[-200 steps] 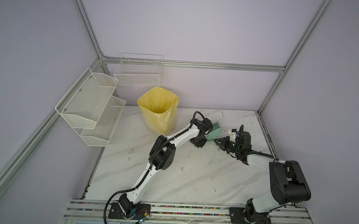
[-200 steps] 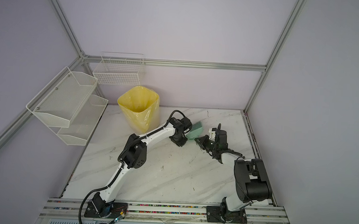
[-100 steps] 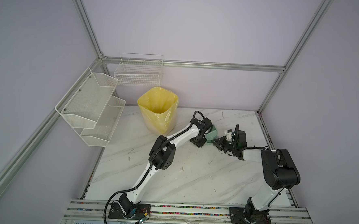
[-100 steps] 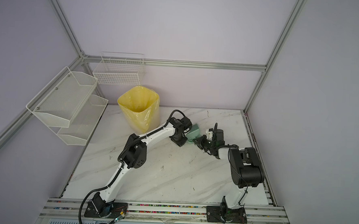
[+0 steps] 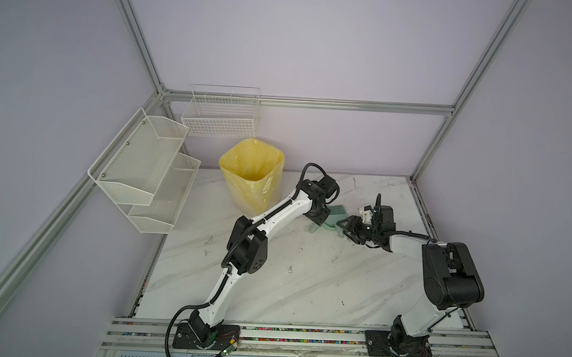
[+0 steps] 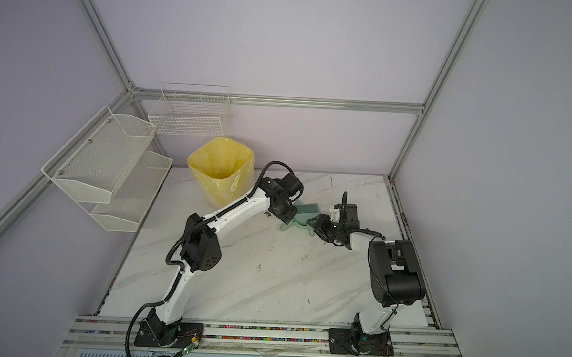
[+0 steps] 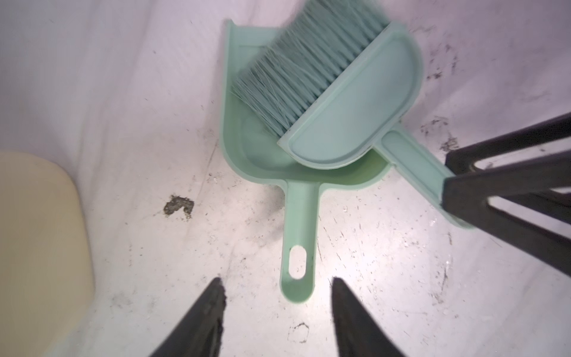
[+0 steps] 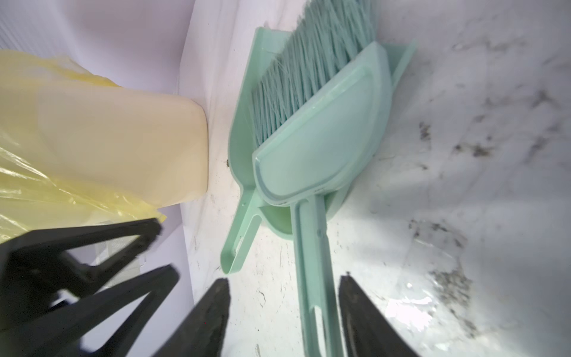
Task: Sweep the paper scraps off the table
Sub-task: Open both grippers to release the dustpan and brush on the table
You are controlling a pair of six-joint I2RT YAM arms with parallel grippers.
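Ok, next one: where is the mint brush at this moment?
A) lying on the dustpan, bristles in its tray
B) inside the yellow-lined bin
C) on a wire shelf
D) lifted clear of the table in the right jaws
A: the brush rests across the dustpan on the table, with its bristles over the tray.

No text, label, brand, number or sign is legible in any view. The mint-green dustpan (image 7: 298, 222) and the brush (image 7: 355, 102) lying in it show plain moulded plastic, and the yellow bin liner (image 5: 251, 181) is unprinted. The multicoloured strip on the front rail (image 5: 303, 330) in both top views is too small to read.
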